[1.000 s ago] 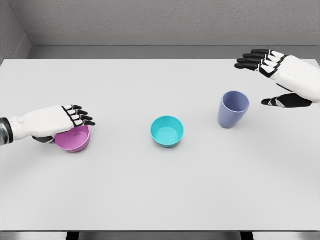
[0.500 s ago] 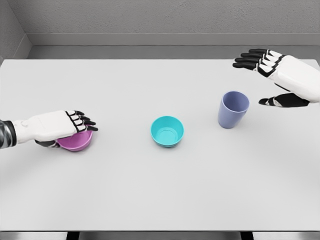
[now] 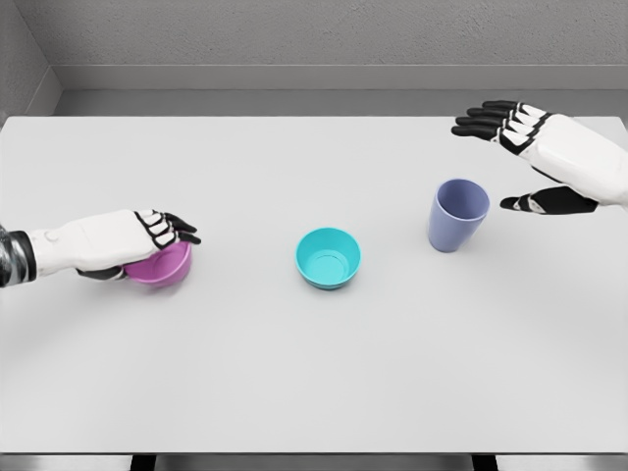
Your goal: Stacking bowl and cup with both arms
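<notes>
On the left of the white table (image 3: 314, 383), a purple bowl (image 3: 167, 267) is tipped slightly under my left hand (image 3: 155, 247). The fingers lie over its right rim and the thumb presses its outer side, so the hand is shut on it. A teal bowl (image 3: 328, 257) stands upright in the middle. A blue-grey cup (image 3: 457, 214) stands upright to its right. My right hand (image 3: 486, 162) hovers open just right of the cup, with its fingers behind and above the rim and its thumb to the cup's right, not touching it.
A grey wall (image 3: 314, 39) runs behind the table's far edge. The near edge of the table lies at the bottom of the view. Nothing else stands on the tabletop.
My left hand has closed around the purple bowl and shifted it a little right toward the teal bowl. My right hand has edged left toward the cup.
</notes>
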### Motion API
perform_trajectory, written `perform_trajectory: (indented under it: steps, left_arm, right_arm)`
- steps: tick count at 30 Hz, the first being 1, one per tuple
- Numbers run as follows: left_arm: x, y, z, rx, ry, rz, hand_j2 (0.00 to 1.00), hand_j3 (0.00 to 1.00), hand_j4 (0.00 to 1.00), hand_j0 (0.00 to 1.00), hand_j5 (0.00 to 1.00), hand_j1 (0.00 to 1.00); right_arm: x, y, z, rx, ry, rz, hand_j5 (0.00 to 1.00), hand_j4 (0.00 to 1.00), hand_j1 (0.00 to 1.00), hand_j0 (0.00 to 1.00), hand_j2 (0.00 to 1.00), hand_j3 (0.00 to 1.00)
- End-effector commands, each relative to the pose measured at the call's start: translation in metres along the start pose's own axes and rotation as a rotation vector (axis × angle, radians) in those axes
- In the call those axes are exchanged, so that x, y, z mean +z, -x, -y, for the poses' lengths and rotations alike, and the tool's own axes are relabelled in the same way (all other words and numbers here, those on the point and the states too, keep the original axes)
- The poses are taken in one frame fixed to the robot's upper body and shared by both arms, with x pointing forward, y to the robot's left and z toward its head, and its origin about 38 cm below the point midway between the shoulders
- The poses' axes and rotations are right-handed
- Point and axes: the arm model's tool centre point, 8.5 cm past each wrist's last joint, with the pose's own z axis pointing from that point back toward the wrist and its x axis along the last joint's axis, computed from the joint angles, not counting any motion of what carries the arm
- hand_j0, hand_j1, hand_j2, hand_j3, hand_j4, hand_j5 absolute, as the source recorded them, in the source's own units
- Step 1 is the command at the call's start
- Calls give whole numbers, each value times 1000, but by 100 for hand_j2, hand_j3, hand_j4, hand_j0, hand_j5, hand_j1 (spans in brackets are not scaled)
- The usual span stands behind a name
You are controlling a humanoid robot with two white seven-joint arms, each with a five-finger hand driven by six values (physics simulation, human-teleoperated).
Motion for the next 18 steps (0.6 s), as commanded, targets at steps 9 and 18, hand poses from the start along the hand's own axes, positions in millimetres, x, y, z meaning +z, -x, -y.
perform_trajectory:
  steps: [9, 18]
  left_arm:
    - [-44, -27, -39, 79, -200, 123, 52, 52, 52, 52, 52, 52]
    - [-72, -53, -87, 46, -330, 228, 52, 52, 52, 52, 52, 52]
  right_arm:
    - [1, 2, 2, -3, 6, -5, 100, 100, 100, 100, 100, 100]
    - [5, 9, 0, -7, 1, -31, 100, 100, 100, 100, 100, 100]
